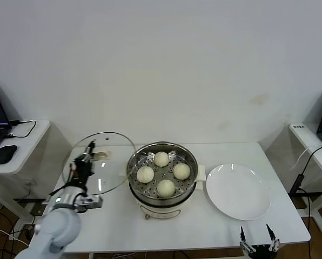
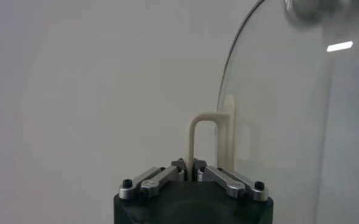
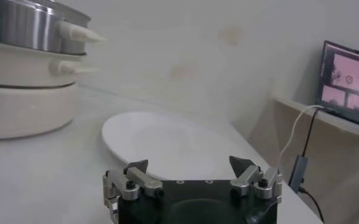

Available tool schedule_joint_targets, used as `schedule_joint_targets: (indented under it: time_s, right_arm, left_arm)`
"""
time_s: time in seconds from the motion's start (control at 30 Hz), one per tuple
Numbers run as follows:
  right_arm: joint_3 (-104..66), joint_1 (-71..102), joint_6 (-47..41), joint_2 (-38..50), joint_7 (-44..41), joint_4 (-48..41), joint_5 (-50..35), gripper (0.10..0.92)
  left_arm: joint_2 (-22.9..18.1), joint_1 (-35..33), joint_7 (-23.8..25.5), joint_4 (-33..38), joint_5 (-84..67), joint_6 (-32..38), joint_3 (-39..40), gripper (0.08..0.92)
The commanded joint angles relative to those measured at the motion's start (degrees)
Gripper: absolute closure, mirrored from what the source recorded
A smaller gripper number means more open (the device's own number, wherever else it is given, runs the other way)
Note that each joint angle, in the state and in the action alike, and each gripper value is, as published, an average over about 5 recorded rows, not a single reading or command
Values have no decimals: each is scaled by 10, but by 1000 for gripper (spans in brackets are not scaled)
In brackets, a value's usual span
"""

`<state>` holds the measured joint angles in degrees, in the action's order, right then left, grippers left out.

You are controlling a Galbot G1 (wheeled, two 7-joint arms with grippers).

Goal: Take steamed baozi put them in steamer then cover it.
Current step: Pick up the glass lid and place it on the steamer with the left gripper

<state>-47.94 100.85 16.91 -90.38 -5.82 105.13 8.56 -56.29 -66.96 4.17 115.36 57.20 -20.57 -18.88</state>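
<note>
Four smooth cream-white baozi (image 1: pixel 161 158) sit in a ring on the perforated floor of the shiny steel steamer (image 1: pixel 189 156) at the centre of the frame. The clear glass cover (image 1: pixel 115 162), metal-rimmed, hangs tilted just left of the steamer, lifted off the table (image 1: pixel 204 226). The left gripper (image 1: pixel 83 162) reaches up from the lower left, fingers clamped on the cover's cream handle (image 2: pixel 206 137). The right gripper (image 1: pixel 259 237) waits at the lower right edge, fingers spread, near one white plate (image 1: pixel 239 191).

My left gripper (image 2: pixel 192 175) is pinched tight on the cream handle (image 2: pixel 208 141) of the cover (image 2: pixel 277 115), the glass held tilted on edge before a pale wall (image 2: pixel 94 91).
</note>
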Motion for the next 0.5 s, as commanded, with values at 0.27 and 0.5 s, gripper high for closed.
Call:
schedule_joint_targets:
  time_s: [0.27, 0.5]
  right_arm:
    - [14, -18, -4, -2, 45, -15, 99, 203]
    - [13, -17, -5, -2, 48, -17, 102, 203]
  left_arm:
    - [-106, 128, 132, -8, 175, -113, 193, 855]
    - [-177, 119, 144, -33, 229, -106, 203, 855]
